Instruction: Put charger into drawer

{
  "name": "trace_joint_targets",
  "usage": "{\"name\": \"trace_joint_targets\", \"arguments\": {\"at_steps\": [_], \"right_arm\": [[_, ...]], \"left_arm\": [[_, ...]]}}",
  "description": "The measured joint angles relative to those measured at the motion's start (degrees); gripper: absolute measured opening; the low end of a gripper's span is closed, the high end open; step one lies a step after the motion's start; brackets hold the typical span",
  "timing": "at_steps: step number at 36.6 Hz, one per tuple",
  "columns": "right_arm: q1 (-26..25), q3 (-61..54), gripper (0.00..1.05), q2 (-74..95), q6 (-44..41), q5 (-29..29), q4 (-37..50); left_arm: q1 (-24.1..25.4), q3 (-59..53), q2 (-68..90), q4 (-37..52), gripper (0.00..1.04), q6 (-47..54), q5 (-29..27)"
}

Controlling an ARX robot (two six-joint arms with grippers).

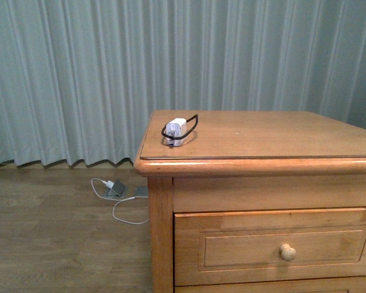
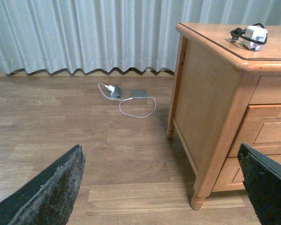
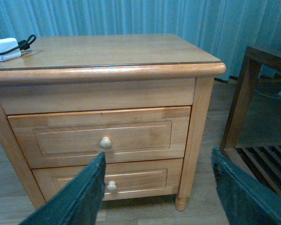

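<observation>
Charger, small white plug block with thin black cable looped round it (image 1: 178,131), lies on the honey-coloured wooden cabinet top (image 1: 274,137), at about 9 o'clock of that top, near its left edge. The block's long axis looks roughly 12-to-6 from the robot, with the cable loop bulging toward 2 o'clock; hard to be surer.

Wide wooden drawer with recessed panel front (image 1: 244,247) is fully closed, so nothing is done yet. Its round pale wooden knob (image 1: 287,252) sits at 5 o'clock from the charger.

Left gripper (image 2: 160,154) has its fingers spread wide and empty, off the cabinet's left side, with the charger up on the top well apart from it. Right gripper (image 3: 158,154) is also spread wide and empty, facing the drawer front.

Judgement: the right arm is nearer the knob for the pull, and the left arm is nearer the charger.
</observation>
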Motion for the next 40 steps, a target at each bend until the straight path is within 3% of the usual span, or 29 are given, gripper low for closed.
{"name": "trace_joint_targets", "arguments": {"at_steps": [4, 17, 18, 20, 22, 25, 32, 40], "right_arm": [[0.0, 0.0, 0.97, 0.0, 0.0, 0.0, 0.0], [0.0, 0.0, 0.96, 0.0, 0.0, 0.0, 0.0], [-0.2, 0.1, 0.96, 0.2, -0.4, -0.7, -0.5], [-1.7, 2.5, 0.96, 4.1, -3.0, -7.7, -7.0], [-1.8, 3.2, 0.96, 10.0, -4.0, -10.0, -6.9], [-0.6, 4.8, 0.96, 20.2, -3.9, -9.9, -1.9], [4.6, 9.4, 0.96, 50.8, -3.3, -5.6, 19.3], [8.5, 16.9, 0.96, 73.5, -2.3, -1.2, 30.7]], "left_arm": [[0.0, 0.0, 0.0, 0.0, 0.98, 0.0, 0.0], [0.0, 0.0, 0.0, 0.0, 0.98, 0.0, 0.0], [0.0, 0.0, 0.0, 0.0, 0.98, 0.0, 0.0], [0.0, 0.0, 0.0, 0.0, 0.98, 0.0, 0.0], [0.0, 0.0, 0.0, 0.0, 0.98, 0.0, 0.0], [0.0, 0.0, 0.0, 0.0, 0.98, 0.0, 0.0], [0.0, 0.0, 0.0, 0.0, 0.98, 0.0, 0.0], [0.0, 0.0, 0.0, 0.0, 0.98, 0.0, 0.0]]}}
